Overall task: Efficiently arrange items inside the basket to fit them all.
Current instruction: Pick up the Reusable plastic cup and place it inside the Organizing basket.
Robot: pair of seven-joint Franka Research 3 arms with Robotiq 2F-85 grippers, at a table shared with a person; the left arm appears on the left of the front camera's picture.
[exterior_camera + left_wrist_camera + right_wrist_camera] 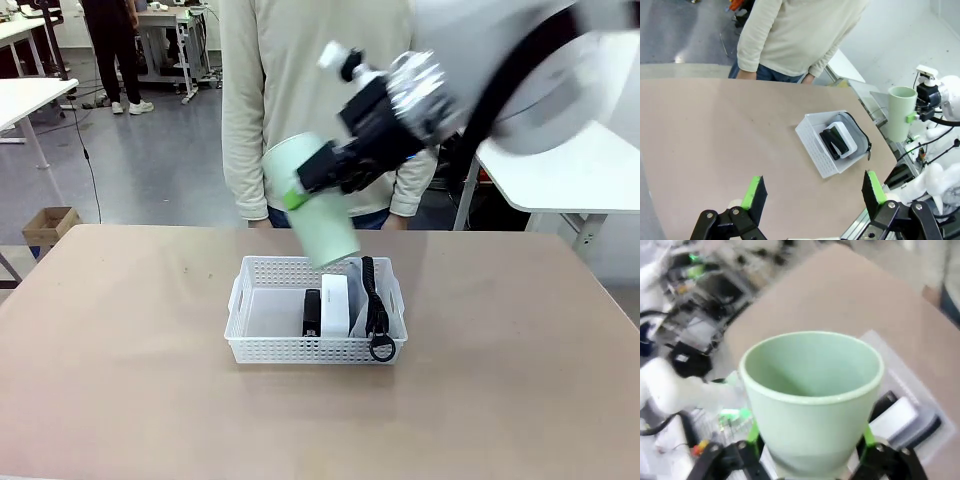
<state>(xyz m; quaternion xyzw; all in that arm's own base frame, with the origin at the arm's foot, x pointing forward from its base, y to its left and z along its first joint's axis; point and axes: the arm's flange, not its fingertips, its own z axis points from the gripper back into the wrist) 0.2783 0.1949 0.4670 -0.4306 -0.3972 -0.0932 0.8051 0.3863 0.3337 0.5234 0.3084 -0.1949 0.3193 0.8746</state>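
**Pale green cup held in the air above the basket**

The right gripper [312, 178] is clamped on the pale green cup [312, 205], its green pads pressed to the cup's opposite walls. In the front view the cup hangs tilted above the white lattice basket [262, 345], clear of it, with its lower end just over the basket's far rim. In the right wrist view the cup's open mouth faces the camera and its inside looks bare; the picture is blurred there.

The basket stands on the tan surface [120, 380] near its middle, in front of a person in a cream long-sleeved top [270, 90] at the far side. Inside the basket, the black stapler [312, 312] lies against the left side of the small white box [335, 305]. To the right of the box sits the grey pouch [358, 300], mostly hidden, with its black strap [370, 285] running along the basket's right wall and its ring [382, 349] at the near right corner. The left part of the basket floor is bare.

No writing can be read on the pouch, the box or the basket.

The left gripper [812, 192] has its jaws spread wide with nothing between them, high above the surface and well apart from the basket.
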